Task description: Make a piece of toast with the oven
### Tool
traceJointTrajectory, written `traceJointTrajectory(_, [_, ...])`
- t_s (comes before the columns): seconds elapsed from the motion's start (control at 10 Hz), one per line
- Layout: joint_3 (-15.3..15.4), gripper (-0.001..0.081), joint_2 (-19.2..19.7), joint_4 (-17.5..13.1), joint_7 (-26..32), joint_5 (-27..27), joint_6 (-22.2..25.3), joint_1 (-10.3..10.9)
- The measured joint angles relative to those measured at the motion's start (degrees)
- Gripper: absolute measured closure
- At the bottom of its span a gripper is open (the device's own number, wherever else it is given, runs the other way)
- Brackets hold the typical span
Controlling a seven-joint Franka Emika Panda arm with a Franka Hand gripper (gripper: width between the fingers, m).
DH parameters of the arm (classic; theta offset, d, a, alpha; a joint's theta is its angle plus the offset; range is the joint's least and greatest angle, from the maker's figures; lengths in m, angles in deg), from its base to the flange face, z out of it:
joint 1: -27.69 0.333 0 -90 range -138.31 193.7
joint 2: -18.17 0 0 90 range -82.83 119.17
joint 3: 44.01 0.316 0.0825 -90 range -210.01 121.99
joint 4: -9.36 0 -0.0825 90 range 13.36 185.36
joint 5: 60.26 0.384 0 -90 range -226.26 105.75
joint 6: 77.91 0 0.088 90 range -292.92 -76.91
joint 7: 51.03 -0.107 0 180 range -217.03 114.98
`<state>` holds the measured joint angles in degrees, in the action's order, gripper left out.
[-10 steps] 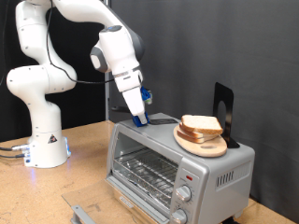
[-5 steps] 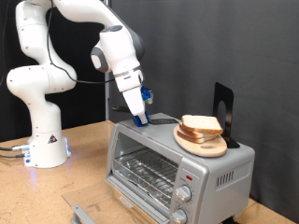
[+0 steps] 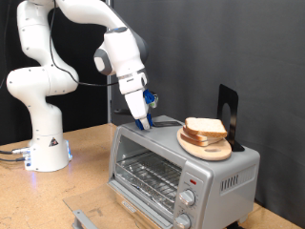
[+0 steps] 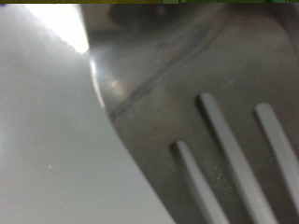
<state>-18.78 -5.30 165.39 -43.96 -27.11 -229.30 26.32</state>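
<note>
The silver oven (image 3: pixel 224 172) stands at the exterior view's lower right, its front open and the wire rack (image 3: pixel 152 175) showing inside. My gripper (image 3: pixel 143 120), with blue fingers, hangs just over the back left corner of the oven's top, pointing down at it. Nothing shows between the fingers. The wrist view holds a close, blurred stretch of a dark spatula (image 4: pixel 187 84) with long slots (image 4: pixel 229 149). A pile of bread slices (image 3: pixel 204 128) lies on a round wooden plate (image 3: pixel 206 149) on the oven's top, to the right of the gripper. No single piece of toast shows apart from that pile.
A black upright stand (image 3: pixel 227 113) rises behind the plate. Two round knobs (image 3: pixel 188 199) sit at the oven's front right. The arm's white base (image 3: pixel 46 151) stands on the wooden table at the left. A grey edge (image 3: pixel 81 214) juts out below the oven's front.
The hand has opened wider above the oven's top. The bread pile and the oven have not moved.
</note>
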Motion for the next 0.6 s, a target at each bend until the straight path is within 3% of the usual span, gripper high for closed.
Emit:
traceJointTrajectory(0.3, [-2.9, 0.0124, -0.2, -1.3, 6.5, 3.4, 3.7, 1.5])
traceJointTrajectory(0.6, [-3.8, 0.0124, -1.3, -2.3, 7.8, 4.0, 7.0, 1.9])
